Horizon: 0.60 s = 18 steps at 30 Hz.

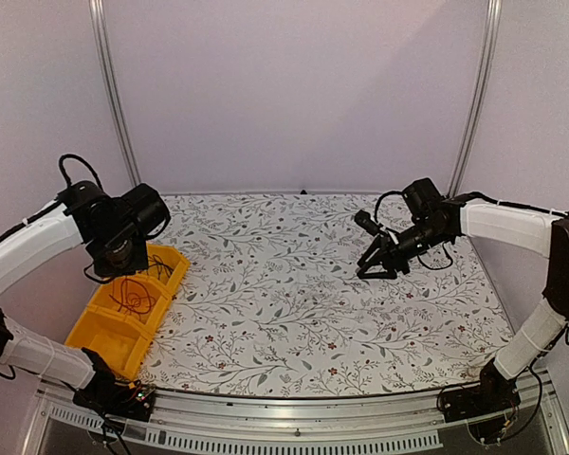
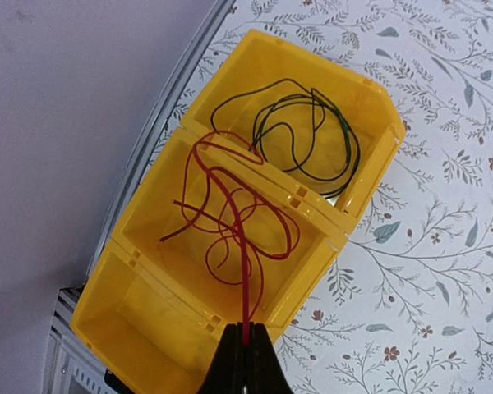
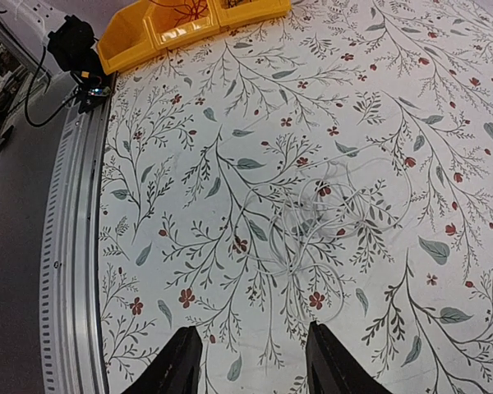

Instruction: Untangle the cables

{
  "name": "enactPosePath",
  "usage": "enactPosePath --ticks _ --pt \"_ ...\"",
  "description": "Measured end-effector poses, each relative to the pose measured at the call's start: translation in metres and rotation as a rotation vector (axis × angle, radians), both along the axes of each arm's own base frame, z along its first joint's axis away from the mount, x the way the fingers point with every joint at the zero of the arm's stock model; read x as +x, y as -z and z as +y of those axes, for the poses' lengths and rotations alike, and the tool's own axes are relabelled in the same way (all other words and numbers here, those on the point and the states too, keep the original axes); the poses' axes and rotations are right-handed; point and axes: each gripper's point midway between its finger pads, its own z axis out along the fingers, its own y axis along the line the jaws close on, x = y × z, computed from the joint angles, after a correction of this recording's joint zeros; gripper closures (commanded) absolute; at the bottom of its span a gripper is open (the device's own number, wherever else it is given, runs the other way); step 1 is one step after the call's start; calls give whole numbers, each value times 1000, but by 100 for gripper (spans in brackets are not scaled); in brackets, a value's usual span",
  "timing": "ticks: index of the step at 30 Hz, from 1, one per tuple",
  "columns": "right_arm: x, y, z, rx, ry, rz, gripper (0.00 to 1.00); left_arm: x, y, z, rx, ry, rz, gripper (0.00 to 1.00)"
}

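A thin red cable (image 2: 230, 213) lies in loose loops in the middle compartment of a yellow bin (image 2: 345, 220). One strand runs up into my left gripper (image 2: 246, 345), which is shut on it above the bin's near wall. A thin black cable (image 2: 312, 123) is coiled in the far compartment. In the top view the left gripper (image 1: 123, 258) hangs over the bin (image 1: 90, 332) with the red cable (image 1: 133, 299) below it. My right gripper (image 3: 253, 361) is open and empty above the table. A thin white cable (image 3: 329, 222) lies in tangled loops on the cloth just ahead of it.
The bin's near compartment (image 2: 140, 320) holds nothing. The bin stands at the table's left edge by the metal rail (image 3: 74, 246). The right arm (image 1: 375, 267) hovers over the right middle of the floral cloth. White walls close off the back and sides.
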Motion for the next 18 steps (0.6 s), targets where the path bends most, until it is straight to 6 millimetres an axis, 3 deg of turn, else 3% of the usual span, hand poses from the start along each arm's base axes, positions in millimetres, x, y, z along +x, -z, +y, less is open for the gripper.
enactPosePath --ticks 4,7,9,12,18 --pt "0 1 0 2 -4 1 52 14 -63 6 -28 -14 -229 100" --pt "-2 3 0 -1 -4 7 52 11 -107 18 -79 -40 -384 100" --pt "-3 5 -1 -3 -4 10 52 4 -119 25 -113 -51 -434 100" --pt "-3 5 -1 -3 -5 10 52 -9 -115 35 -164 -77 -444 100" --pt "-3 5 -1 -3 -6 9 52 -31 -50 40 -182 -121 -296 100"
